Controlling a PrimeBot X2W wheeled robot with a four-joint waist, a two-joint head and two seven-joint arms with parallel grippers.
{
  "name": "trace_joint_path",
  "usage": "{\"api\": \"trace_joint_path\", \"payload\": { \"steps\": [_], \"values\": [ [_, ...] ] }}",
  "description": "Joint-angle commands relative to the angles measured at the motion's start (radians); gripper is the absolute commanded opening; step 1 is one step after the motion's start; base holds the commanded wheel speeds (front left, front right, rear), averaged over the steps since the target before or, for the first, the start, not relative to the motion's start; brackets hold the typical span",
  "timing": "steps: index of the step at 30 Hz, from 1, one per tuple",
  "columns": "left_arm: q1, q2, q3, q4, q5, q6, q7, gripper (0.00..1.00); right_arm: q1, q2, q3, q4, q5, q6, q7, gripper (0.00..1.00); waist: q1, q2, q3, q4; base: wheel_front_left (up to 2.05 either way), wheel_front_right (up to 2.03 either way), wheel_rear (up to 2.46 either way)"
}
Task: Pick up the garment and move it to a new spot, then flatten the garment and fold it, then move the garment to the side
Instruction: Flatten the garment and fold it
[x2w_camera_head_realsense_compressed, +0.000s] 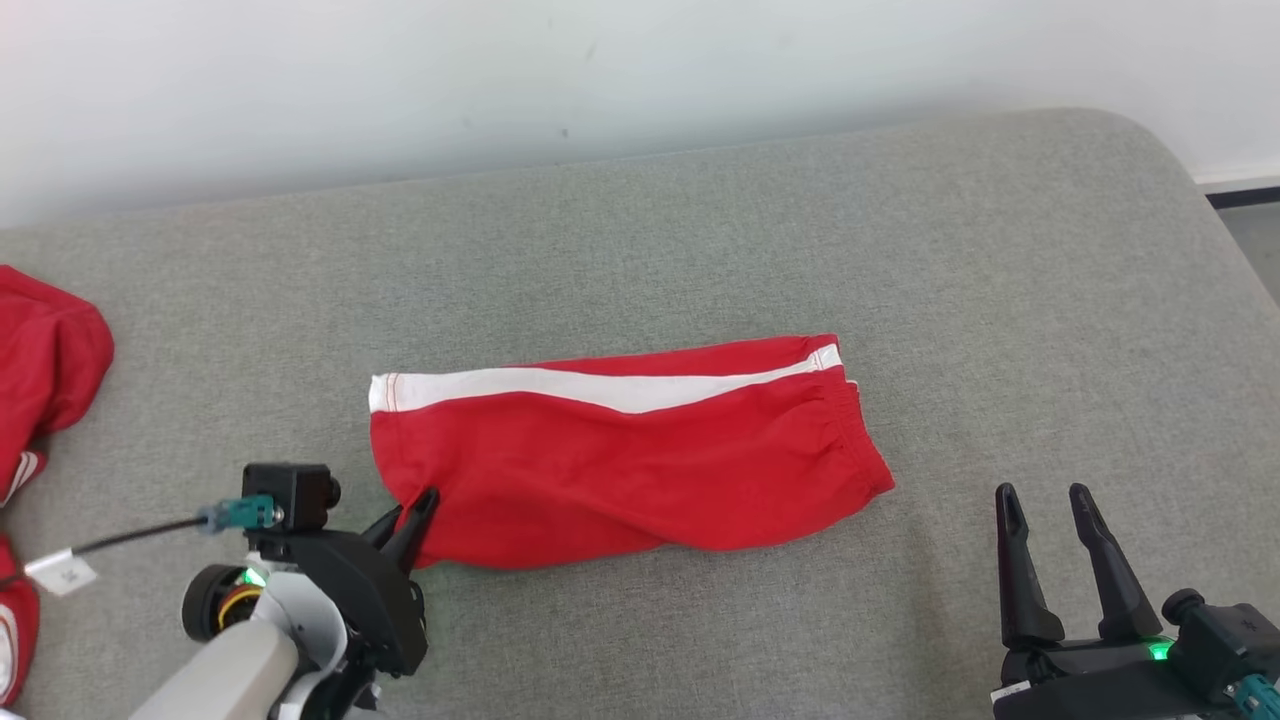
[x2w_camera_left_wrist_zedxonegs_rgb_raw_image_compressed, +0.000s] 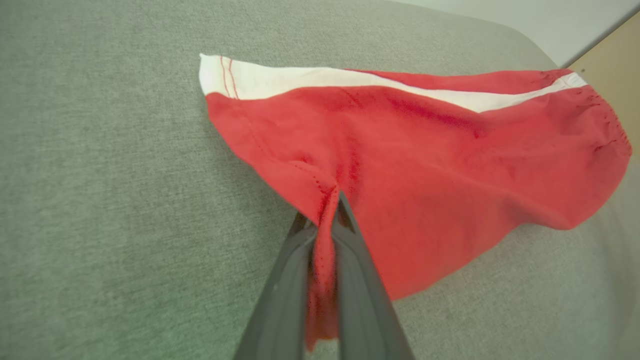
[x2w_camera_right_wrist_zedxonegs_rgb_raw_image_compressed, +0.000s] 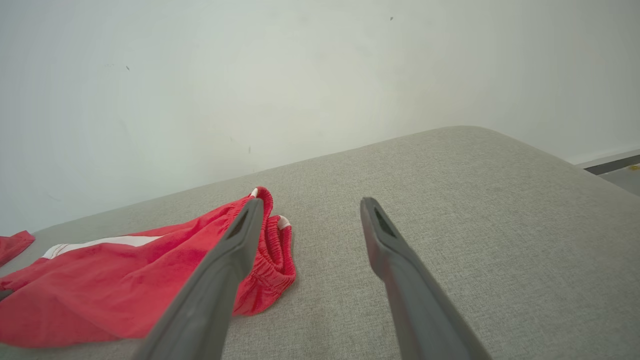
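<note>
Red shorts with a white side stripe, the garment (x2w_camera_head_realsense_compressed: 620, 460), lie folded lengthwise in the middle of the grey cushion (x2w_camera_head_realsense_compressed: 700, 250), waistband to the right. My left gripper (x2w_camera_head_realsense_compressed: 415, 510) is shut on the garment's lower left corner; in the left wrist view a pinch of red cloth (x2w_camera_left_wrist_zedxonegs_rgb_raw_image_compressed: 322, 240) runs between the two fingers and the garment (x2w_camera_left_wrist_zedxonegs_rgb_raw_image_compressed: 425, 165) spreads beyond. My right gripper (x2w_camera_head_realsense_compressed: 1045, 500) stands open at the lower right, apart from the garment. In the right wrist view its fingers (x2w_camera_right_wrist_zedxonegs_rgb_raw_image_compressed: 235, 250) frame bare cushion beside the waistband (x2w_camera_right_wrist_zedxonegs_rgb_raw_image_compressed: 270, 250).
More red clothing (x2w_camera_head_realsense_compressed: 40, 370) lies at the cushion's left edge, with a white tag (x2w_camera_head_realsense_compressed: 62, 572) near it. A pale wall (x2w_camera_head_realsense_compressed: 600, 70) runs behind the cushion. The cushion's rounded right corner drops off to the floor (x2w_camera_head_realsense_compressed: 1255, 230).
</note>
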Motion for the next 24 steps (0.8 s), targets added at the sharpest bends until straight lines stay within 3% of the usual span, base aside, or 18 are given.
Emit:
{"api": "trace_joint_path", "payload": {
  "steps": [1,2,14,24],
  "values": [
    [0.013,-0.003,0.003,0.003,0.006,0.003,-0.015,0.45,0.008,-0.008,0.000,0.001,-0.009,-0.002,-0.001,1.00,0.0001,0.0001,-0.003,0.003,0.00,0.00,0.00],
    [0.015,-0.006,0.000,0.004,0.017,0.007,-0.033,1.00,0.006,-0.010,0.001,0.002,-0.010,-0.002,-0.001,1.00,0.0001,0.0001,-0.005,0.004,0.00,0.00,0.00],
    [0.037,-0.021,0.073,0.015,0.121,0.043,-0.270,1.00,-0.020,-0.028,-0.002,-0.010,-0.022,-0.002,-0.001,1.00,0.0001,0.0001,-0.057,0.046,0.00,0.00,0.00],
    [0.184,-0.089,0.390,-0.188,0.382,0.073,-0.277,1.00,-0.016,-0.023,-0.004,-0.015,-0.028,-0.002,-0.001,1.00,0.0001,0.0001,-0.085,0.096,0.00,0.00,0.00]
  ]
}}
